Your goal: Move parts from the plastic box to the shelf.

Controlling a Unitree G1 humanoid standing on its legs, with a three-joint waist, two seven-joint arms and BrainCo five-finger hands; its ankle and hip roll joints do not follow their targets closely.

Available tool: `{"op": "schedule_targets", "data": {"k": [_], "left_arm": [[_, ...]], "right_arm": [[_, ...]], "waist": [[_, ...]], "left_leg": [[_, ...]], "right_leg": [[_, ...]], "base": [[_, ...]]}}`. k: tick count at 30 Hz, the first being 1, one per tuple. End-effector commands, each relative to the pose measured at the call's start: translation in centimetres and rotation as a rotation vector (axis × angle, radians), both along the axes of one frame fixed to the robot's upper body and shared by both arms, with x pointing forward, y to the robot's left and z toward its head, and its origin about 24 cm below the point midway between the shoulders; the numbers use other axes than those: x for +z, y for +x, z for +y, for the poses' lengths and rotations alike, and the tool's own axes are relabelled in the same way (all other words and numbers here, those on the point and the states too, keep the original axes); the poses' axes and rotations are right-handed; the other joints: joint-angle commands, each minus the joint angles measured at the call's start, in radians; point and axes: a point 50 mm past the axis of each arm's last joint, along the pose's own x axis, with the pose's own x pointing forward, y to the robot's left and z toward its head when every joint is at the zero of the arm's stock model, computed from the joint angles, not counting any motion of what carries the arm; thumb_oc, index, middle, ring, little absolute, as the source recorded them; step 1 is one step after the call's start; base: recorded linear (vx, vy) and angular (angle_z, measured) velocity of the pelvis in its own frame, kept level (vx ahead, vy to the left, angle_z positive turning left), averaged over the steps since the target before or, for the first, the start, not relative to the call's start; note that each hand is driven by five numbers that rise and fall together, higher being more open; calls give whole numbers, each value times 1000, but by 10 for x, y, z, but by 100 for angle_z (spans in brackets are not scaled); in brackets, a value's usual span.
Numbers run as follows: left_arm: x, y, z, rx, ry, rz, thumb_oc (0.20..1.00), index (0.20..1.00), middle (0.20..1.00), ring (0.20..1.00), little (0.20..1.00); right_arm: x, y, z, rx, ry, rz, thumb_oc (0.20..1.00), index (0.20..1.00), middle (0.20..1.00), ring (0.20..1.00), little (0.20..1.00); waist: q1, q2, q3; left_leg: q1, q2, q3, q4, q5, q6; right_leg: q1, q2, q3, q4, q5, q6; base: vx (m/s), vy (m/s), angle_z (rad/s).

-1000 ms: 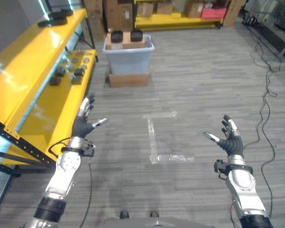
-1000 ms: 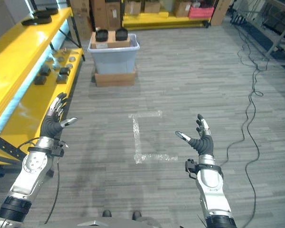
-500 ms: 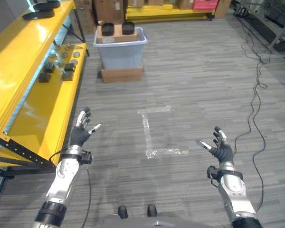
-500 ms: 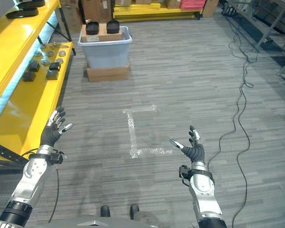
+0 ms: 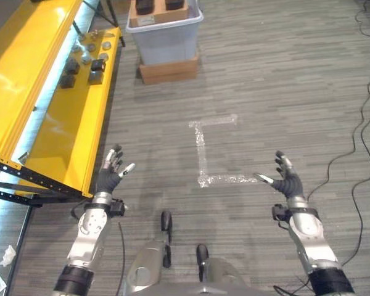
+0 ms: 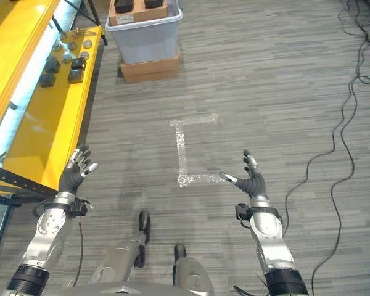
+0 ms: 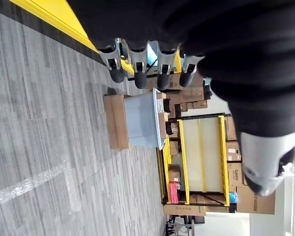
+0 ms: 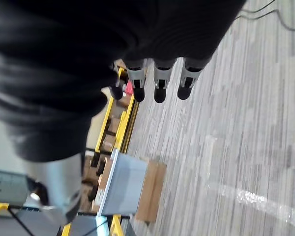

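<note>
Nearest of all, both hands hang over bare grey floor with fingers straight and spread, holding nothing: the left hand sits just off the near end of the yellow shelf, the right hand well out to the shelf's right. Between them, slightly beyond, a three-sided bracket of pale tape is stuck to the floor, its long stroke running away alongside the shelf. Farther along the shelf's lower board, near its far end, a cluster of small dark and silvery parts already lies on the yellow surface. Just right of that far end stands the grey plastic box, resting on a flat cardboard carton; dark parts sit in its top on a brown cardboard piece, cut off by the picture's edge in the head views. The wrist views add what the head views leave out — past the left hand's dark fingertips a second yellow rack with cartons stands beyond the box, and the right wrist view shows the box past its own straight fingers.
</note>
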Motion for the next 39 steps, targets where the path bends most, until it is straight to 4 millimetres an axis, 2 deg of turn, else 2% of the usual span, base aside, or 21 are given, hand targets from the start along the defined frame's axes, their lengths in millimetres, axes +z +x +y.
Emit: {"op": "schedule_targets", "data": {"k": [1, 4, 7, 8, 9, 11, 14, 15, 18, 22, 23, 26, 27, 28, 29, 30, 33, 36, 37, 38, 39], "left_arm": [[20, 1, 18, 48, 34, -101, 1000, 1000, 1000, 1000, 1000], [17, 2, 19, 42, 51, -88, 1000, 1000, 1000, 1000, 1000], [23, 7, 19, 22, 63, -105, 1000, 1000, 1000, 1000, 1000], [25, 8, 19, 15, 70, -109, 1000, 1000, 1000, 1000, 1000], [28, 11, 20, 15, 81, -116, 1000, 1000, 1000, 1000, 1000], [34, 15, 24, 25, 101, -136, 1000, 1000, 1000, 1000, 1000], [32, 16, 24, 33, 93, -131, 1000, 1000, 1000, 1000, 1000], [30, 17, 22, 26, 81, -124, 1000, 1000, 1000, 1000, 1000], [20, 17, 14, -3, 97, -78, 1000, 1000, 1000, 1000, 1000], [16, 16, 9, -31, 136, -61, 1000, 1000, 1000, 1000, 1000], [9, 11, 6, -55, 134, -37, 1000, 1000, 1000, 1000, 1000], [4, 11, 4, -56, 133, -18, 1000, 1000, 1000, 1000, 1000], [4, 11, 5, -58, 117, -16, 1000, 1000, 1000, 1000, 1000], [5, 11, 5, -59, 117, -16, 1000, 1000, 1000, 1000, 1000], [9, 12, 6, -63, 108, -34, 1000, 1000, 1000, 1000, 1000], [10, 13, 6, -60, 110, -36, 1000, 1000, 1000, 1000, 1000], [8, 13, 5, -55, 104, -28, 1000, 1000, 1000, 1000, 1000], [4, 4, 10, -43, 82, -13, 1000, 1000, 1000, 1000, 1000], [3, 2, 12, -36, 87, -6, 1000, 1000, 1000, 1000, 1000], [3, 2, 12, -36, 87, -6, 1000, 1000, 1000, 1000, 1000], [-1, 1, 14, -22, 81, 13, 1000, 1000, 1000, 1000, 1000]], "right_arm": [[13, 1, 6, 40, -48, -71, 1000, 1000, 1000, 1000, 1000], [7, 4, 13, 71, -57, -37, 1000, 1000, 1000, 1000, 1000], [6, 5, 15, 96, -56, -16, 1000, 1000, 1000, 1000, 1000], [5, 5, 15, 105, -60, -7, 1000, 1000, 1000, 1000, 1000], [5, 7, 14, 107, -83, 2, 1000, 1000, 1000, 1000, 1000], [7, 12, 18, 124, -99, -2, 1000, 1000, 1000, 1000, 1000], [6, 11, 19, 131, -97, 4, 1000, 1000, 1000, 1000, 1000], [4, 9, 17, 123, -78, 12, 1000, 1000, 1000, 1000, 1000], [-7, -5, 6, 81, -78, 59, 1000, 1000, 1000, 1000, 1000], [-14, -16, -1, 68, -84, 100, 1000, 1000, 1000, 1000, 1000], [-21, -23, -1, 72, -87, 132, 1000, 1000, 1000, 1000, 1000], [-22, -25, -3, 75, -97, 145, 1000, 1000, 1000, 1000, 1000], [-18, -26, -8, 69, -138, 144, 1000, 1000, 1000, 1000, 1000], [-18, -26, -8, 69, -138, 144, 1000, 1000, 1000, 1000, 1000], [-15, -26, -15, 63, -144, 146, 1000, 1000, 1000, 1000, 1000], [-15, -24, -18, 55, -152, 157, 1000, 1000, 1000, 1000, 1000], [-13, -20, -21, 56, -219, 168, 1000, 1000, 1000, 1000, 1000], [-13, -18, -20, 61, -227, 168, 1000, 1000, 1000, 1000, 1000], [-13, -16, -18, 63, -215, 163, 1000, 1000, 1000, 1000, 1000], [-13, -16, -18, 63, -215, 163, 1000, 1000, 1000, 1000, 1000], [-14, -13, -14, 69, -226, 159, 1000, 1000, 1000, 1000, 1000]], "waist": [[33, -19, -90], [55, -54, -136], [56, -72, -138], [54, -76, -134], [42, -72, -117], [29, -52, -99], [10, -41, -99], [-11, -28, -106], [-69, -26, -108], [-124, -15, -115], [-133, -13, -146], [-144, 2, -168], [-144, -1, -160], [-146, 0, -162], [-142, -9, -143], [-134, -20, -131], [-110, -35, -109], [-57, -50, -109], [-40, -55, -114], [-40, -55, -114], [-13, -42, -127]], "left_leg": [[18, 5, 52, 104, 41, 39], [41, -7, 114, 136, 38, 49], [62, -29, 131, 161, 1, 63], [75, -38, 133, 173, -19, 71], [106, -42, 131, 187, -51, 84], [145, -34, 124, 189, -75, 86], [206, -36, 117, 168, -100, 83], [242, -27, 123, 151, -113, 78], [351, -66, 100, 119, -181, 86], [467, -92, 63, 108, -262, 73], [515, -96, 35, 139, -292, 66], [500, -75, 29, 259, -266, 25], [424, -67, 20, 513, -174, -27], [414, -65, 17, 527, -178, -28], [319, -71, -3, 774, -86, -69], [284, -82, 4, 862, -51, -85], [215, -64, 18, 938, -65, -66], [144, -20, 32, 695, -153, -7], [127, -16, 34, 526, -149, 4], [127, -16, 34, 526, -149, 4], [109, 13, 22, 199, -41, 4]], "right_leg": [[219, -10, 1, -46, -176, 209], [242, -74, -14, -34, -163, 262], [226, -112, -3, 71, -84, 308], [203, -123, 4, 150, -30, 320], [125, -130, 8, 320, 85, 325], [31, -131, -6, 423, 109, 325], [-24, -120, -8, 342, 47, 296], [-62, -64, -15, 230, -34, 289], [-134, 26, -43, 13, 1, 291], [-174, 56, -110, -72, 67, 313], [-144, 62, -93, -75, 85, 278], [-111, 78, -72, -73, 88, 258], [-72, 68, -62, -64, 73, 240], [-75, 68, -65, -63, 74, 240], [-39, 57, -46, -40, 40, 213], [-17, 45, -41, -35, 25, 199], [26, 32, -22, -27, -3, 183], [103, 7, -2, -52, -43, 193], [122, 3, 0, -72, -48, 199], [122, 3, 0, -72, -48, 199], [169, 17, -1, -112, -59, 205]], "base": [[436, 119, -32], [486, 113, -78], [311, 80, -26], [281, 62, -14], [412, 84, -8], [341, 64, -10], [376, 53, -6], [415, 30, 12], [504, -4, 18], [618, -65, 96], [577, -129, 61], [522, -164, 36], [291, -125, 32], [562, -232, 34], [390, -152, 23], [493, -187, 11], [319, -100, -35], [479, -28, -53], [295, 11, -23], [451, 34, -15], [453, 20, -7]]}}
